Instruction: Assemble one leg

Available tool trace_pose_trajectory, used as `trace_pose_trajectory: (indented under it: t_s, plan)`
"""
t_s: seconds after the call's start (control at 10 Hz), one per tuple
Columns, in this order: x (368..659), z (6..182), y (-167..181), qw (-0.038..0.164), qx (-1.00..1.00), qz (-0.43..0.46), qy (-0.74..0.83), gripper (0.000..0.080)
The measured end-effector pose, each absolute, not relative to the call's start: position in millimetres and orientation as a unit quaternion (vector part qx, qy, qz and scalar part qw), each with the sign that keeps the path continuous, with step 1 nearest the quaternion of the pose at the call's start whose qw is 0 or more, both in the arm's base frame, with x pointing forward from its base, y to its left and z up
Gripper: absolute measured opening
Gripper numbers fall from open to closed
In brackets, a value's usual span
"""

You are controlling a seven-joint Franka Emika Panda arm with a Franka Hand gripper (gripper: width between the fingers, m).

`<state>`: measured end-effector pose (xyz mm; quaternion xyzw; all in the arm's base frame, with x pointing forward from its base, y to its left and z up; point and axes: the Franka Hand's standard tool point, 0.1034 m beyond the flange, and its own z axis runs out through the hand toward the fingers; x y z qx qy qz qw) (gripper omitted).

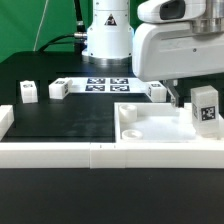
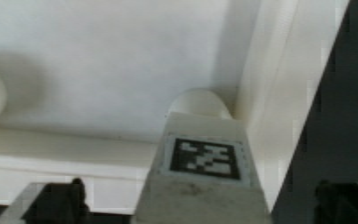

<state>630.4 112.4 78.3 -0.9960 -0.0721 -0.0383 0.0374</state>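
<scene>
The leg point(image 1: 205, 107), a small white post with a black-and-white tag, stands upright at the right end of the large white tray piece point(image 1: 150, 128). In the wrist view the leg point(image 2: 206, 150) runs up the middle, its square end by a round socket near the tray's inner corner point(image 2: 105, 80). My gripper point(image 1: 196, 96) hangs over it. In the wrist view my gripper point(image 2: 201, 205) has a dark finger point(image 2: 55, 200) on each side of the leg, with a visible gap on both sides, so it is open astride the leg.
Three more small tagged legs lie on the black table: two at the exterior view's left point(image 1: 27, 92) point(image 1: 57, 89) and one behind the tray point(image 1: 157, 92). The marker board point(image 1: 105, 84) lies by the robot base. A white rail point(image 1: 60, 152) runs along the front.
</scene>
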Motion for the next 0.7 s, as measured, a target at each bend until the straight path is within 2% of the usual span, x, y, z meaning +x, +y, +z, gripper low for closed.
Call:
trace_pose_trajectory:
  t_s: [0.1, 0.2, 0.3, 0.4, 0.7]
  plan:
    - [630.4, 78.3, 112.4, 0.037, -0.996, -0.038, -0.073, 0.0516]
    - [630.4, 78.3, 112.3, 0.037, -0.996, -0.038, -0.073, 0.0516]
    - [630.4, 78.3, 112.2, 0.037, -0.996, -0.038, -0.073, 0.0377]
    - [630.3, 78.3, 112.9, 0.037, -0.996, -0.038, -0.073, 0.0290]
    - [630.2, 78.3, 113.4, 0.039, -0.997, -0.038, -0.053, 0.0290]
